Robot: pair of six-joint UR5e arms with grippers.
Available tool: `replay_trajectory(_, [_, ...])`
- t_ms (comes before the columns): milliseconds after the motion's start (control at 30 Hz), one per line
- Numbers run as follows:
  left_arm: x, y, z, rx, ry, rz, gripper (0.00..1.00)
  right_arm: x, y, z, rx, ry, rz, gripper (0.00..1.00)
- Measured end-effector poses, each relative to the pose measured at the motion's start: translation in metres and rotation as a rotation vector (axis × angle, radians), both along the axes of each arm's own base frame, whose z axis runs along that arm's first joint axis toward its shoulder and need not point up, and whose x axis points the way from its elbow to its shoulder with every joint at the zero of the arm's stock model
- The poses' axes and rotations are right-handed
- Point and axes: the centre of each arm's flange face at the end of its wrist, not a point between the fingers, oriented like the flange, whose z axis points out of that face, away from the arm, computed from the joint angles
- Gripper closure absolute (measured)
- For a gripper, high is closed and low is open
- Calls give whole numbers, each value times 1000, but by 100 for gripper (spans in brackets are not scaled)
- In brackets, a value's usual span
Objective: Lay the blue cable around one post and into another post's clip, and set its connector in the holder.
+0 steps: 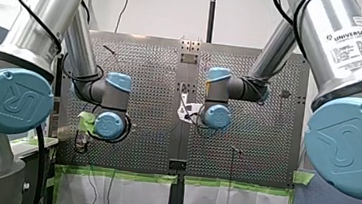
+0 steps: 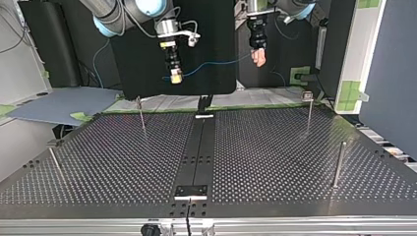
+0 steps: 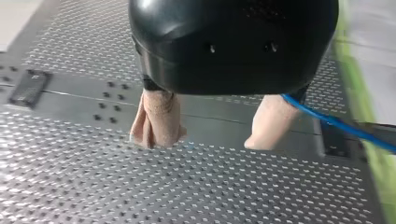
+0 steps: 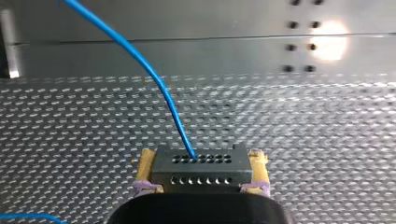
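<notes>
The task seems hardly begun: my right gripper [image 4: 201, 161] pinches the connector [image 4: 201, 179] between its fingers, my left gripper [image 3: 210, 140] has its fingers spread beside the blue cable [image 4: 163, 88], which hangs in the air at the top view's 12 o'clock over the tabletop [image 2: 275, 162], not yet around any post [image 2: 339, 164].

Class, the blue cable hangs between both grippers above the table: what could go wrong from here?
1. My left gripper stands open, and the blue cable only runs past one finger, so it may slip free during routing.
2. My right gripper pinches the connector by its two sides alone; a tug on the cable might twist it in the pads.
</notes>
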Motion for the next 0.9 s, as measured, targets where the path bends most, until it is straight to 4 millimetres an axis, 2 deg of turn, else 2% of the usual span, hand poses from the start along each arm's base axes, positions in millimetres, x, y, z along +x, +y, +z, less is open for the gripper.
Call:
replay_trajectory(267, [26, -14, 41, -113, -71, 8, 0, 11, -12, 59, -57, -35, 1, 100])
replay_trajectory(500, [46, -22, 81, -210, -133, 21, 0, 18, -19, 122, -110, -80, 11, 100])
replay_trajectory(700, [65, -22, 120, -294, -191, 46, 0, 20, -19, 171, -149, -115, 24, 100])
replay_trajectory(900, [84, -13, 154, -357, -244, 71, 0, 19, -16, 210, -178, -138, 42, 100])
